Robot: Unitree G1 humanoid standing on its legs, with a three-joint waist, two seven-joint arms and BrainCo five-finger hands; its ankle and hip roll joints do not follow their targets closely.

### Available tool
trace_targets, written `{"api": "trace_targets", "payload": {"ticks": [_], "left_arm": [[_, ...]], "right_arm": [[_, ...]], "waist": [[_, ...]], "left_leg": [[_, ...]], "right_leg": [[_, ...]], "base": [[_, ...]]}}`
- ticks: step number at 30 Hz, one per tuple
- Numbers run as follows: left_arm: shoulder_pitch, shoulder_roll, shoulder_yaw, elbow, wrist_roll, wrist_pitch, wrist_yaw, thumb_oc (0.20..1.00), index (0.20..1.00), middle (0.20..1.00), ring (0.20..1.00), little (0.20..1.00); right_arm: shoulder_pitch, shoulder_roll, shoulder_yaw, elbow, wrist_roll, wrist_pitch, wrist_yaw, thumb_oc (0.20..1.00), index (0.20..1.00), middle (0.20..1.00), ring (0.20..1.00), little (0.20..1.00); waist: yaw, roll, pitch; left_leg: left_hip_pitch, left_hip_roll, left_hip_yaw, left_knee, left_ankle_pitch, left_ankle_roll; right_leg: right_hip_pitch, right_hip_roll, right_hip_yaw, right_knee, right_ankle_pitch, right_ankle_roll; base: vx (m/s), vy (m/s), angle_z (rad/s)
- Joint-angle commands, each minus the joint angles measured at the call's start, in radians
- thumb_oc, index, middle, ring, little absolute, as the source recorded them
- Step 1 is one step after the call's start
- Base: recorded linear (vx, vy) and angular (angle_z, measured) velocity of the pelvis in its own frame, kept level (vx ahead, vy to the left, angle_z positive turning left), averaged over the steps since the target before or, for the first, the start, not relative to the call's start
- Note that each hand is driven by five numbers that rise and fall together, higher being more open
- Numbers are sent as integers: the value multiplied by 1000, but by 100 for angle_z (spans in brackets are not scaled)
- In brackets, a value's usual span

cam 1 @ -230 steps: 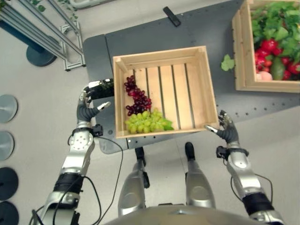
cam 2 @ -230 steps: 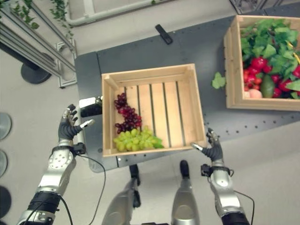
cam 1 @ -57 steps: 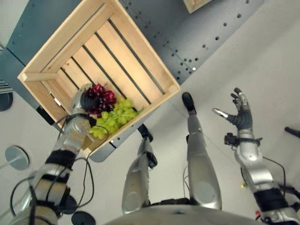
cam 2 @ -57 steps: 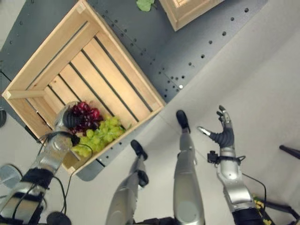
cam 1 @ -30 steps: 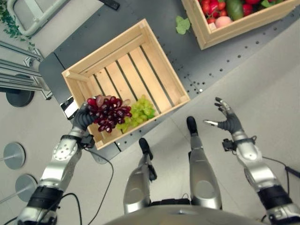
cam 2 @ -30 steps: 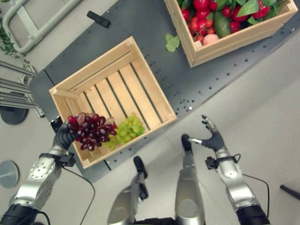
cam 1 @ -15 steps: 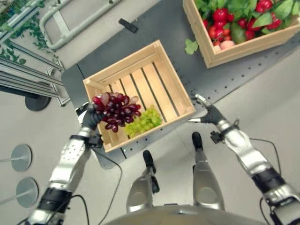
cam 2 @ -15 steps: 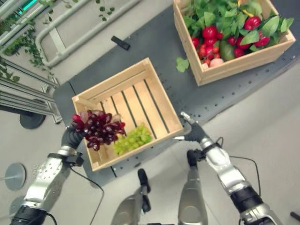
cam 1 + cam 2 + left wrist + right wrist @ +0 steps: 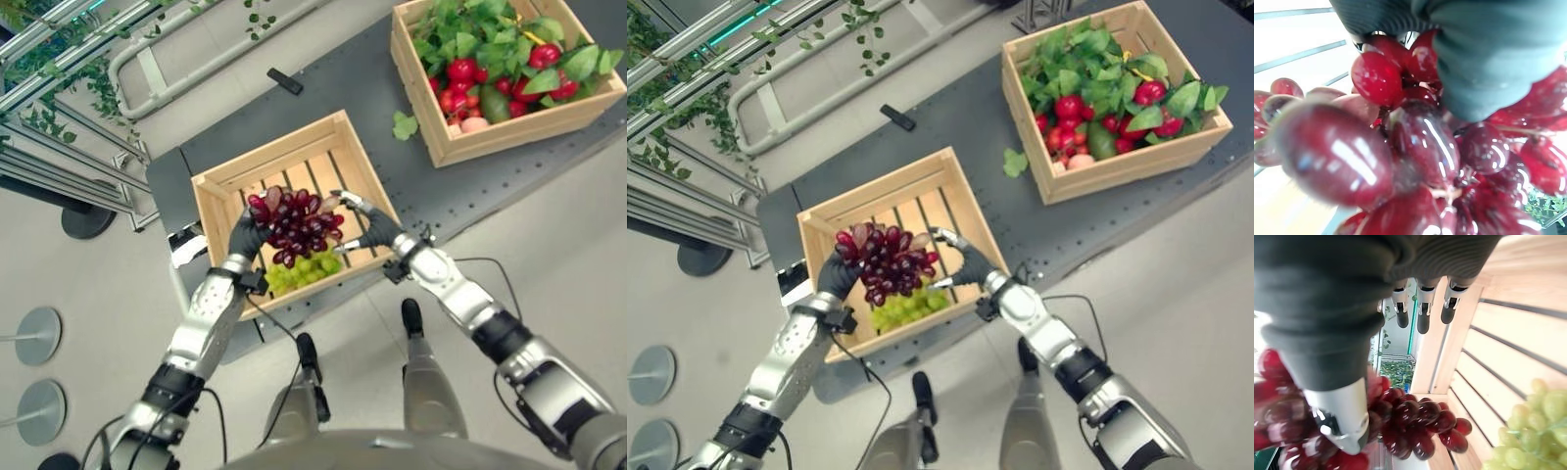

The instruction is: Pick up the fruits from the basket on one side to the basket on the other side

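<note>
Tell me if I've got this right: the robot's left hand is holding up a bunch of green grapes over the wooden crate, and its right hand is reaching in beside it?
Not quite: the bunch in the left hand is the red grapes, as the left eye view shows. The green grapes lie in the wooden crate beneath. The rest holds: the open right hand reaches in beside the bunch.

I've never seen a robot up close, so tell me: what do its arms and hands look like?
Each arm is made of smooth silver-grey shells with black bands at the joints. The left hand and the right hand wear dark ribbed covers over the back and wrist, like gloves. The fingers are silver with dark tips, and the thumb sits apart from them.
</note>
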Motion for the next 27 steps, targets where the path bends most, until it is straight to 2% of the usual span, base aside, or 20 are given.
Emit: {"api": "trace_targets", "payload": {"ticks": [1, 9, 18, 22, 27], "left_arm": [[-73, 7, 3, 30, 52, -69, 39, 200, 200, 200, 200, 200], [-123, -13, -6, 126, 128, -63, 90, 200, 200, 200, 200, 200], [-161, -31, -36, 147, 173, -66, 94, 200, 200, 200, 200, 200], [-170, -49, -36, 173, 170, -66, 118, 200, 200, 200, 200, 200], [-145, -37, 0, 170, 199, -56, 133, 200, 200, 200, 200, 200]], "right_arm": [[-19, 37, -19, -34, 47, -27, -7, 1000, 1000, 1000, 1000, 1000], [-34, 68, -7, 25, 68, -16, -14, 1000, 1000, 1000, 1000, 1000], [-15, 78, -10, 52, 66, -19, -28, 1000, 1000, 1000, 1000, 1000], [19, 108, -30, 102, 200, -24, -22, 1000, 1000, 1000, 1000, 1000], [79, 63, -88, 3, 206, -18, -28, 1000, 1000, 1000, 1000, 1000]], "waist": [[18, -14, -50], [22, -27, -77], [18, -28, -96], [15, -28, -101], [10, -33, -105]], "left_leg": [[-83, 17, -36, 36, 12, 4], [-72, 28, -42, 40, 8, 0], [-75, 36, -49, 42, 10, -4], [-78, 35, -51, 44, 9, -4], [-78, 38, -47, 46, 7, -5]], "right_leg": [[66, 36, -12, 35, -220, 21], [87, 45, -21, 33, -229, 16], [91, 52, -31, 33, -233, 14], [89, 53, -35, 32, -231, 16], [88, 54, -38, 33, -233, 16]], "base": [[26, -23, 6], [6, -8, 0], [0, 0, 0], [0, 0, 0], [0, 0, 0]]}}
